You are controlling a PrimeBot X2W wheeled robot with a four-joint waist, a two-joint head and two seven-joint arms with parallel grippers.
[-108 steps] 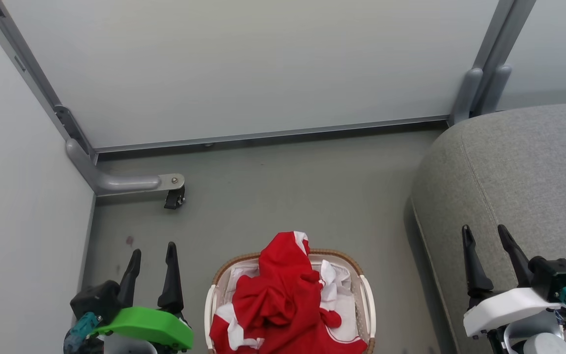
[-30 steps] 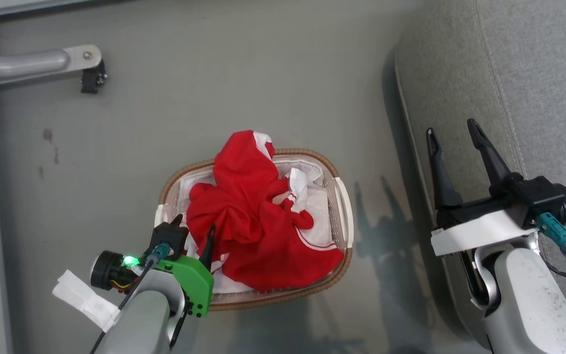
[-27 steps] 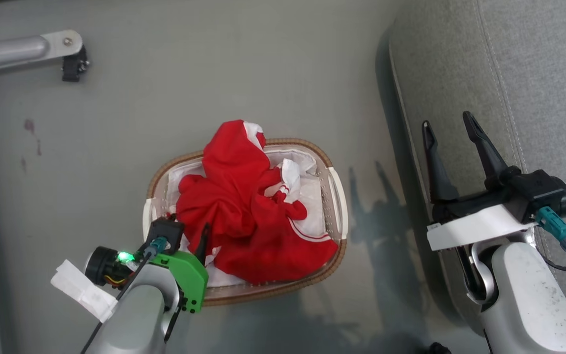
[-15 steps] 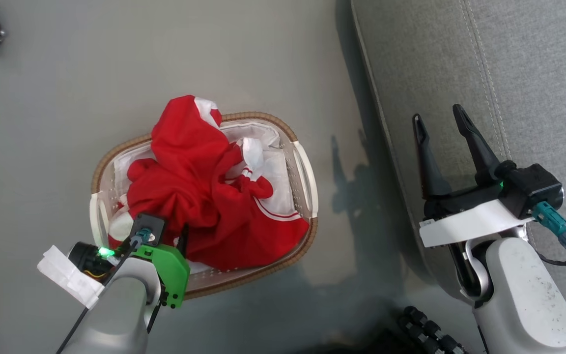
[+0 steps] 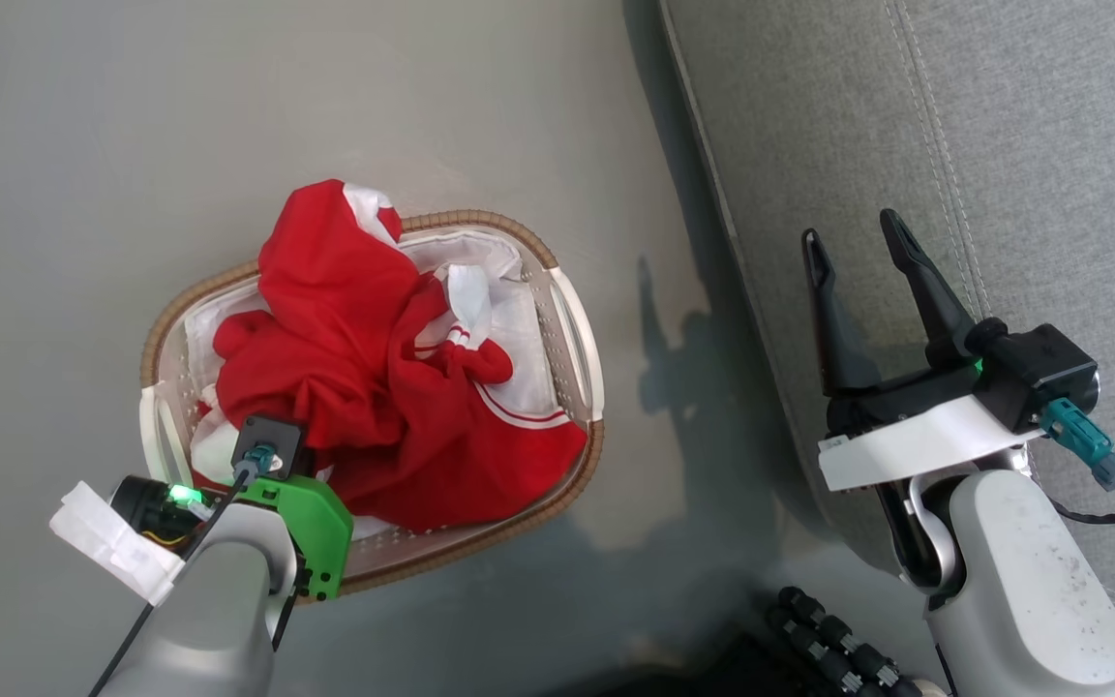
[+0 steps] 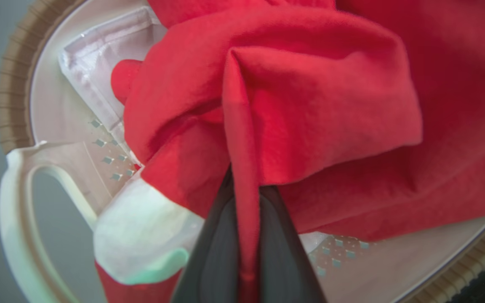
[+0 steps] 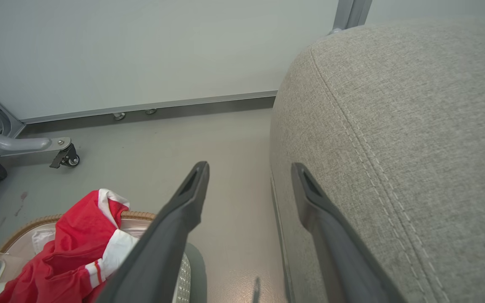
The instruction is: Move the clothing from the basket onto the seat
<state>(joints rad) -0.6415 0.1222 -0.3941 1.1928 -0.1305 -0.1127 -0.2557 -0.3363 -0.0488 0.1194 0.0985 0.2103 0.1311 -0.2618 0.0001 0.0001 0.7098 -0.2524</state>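
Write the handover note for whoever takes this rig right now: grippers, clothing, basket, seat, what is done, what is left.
Left gripper: shut on a fold of the red clothing, down inside the basket.
Right gripper: open, holding nothing, over the near edge of the grey seat.
Clothing: piled in the basket, which stands on the floor beside the seat; one part drapes over the far rim.
Done: grasp made. No clothing on the visible part of the seat.
Left: lift the held garment, carry it to the seat, release; then probably repeat for what remains.
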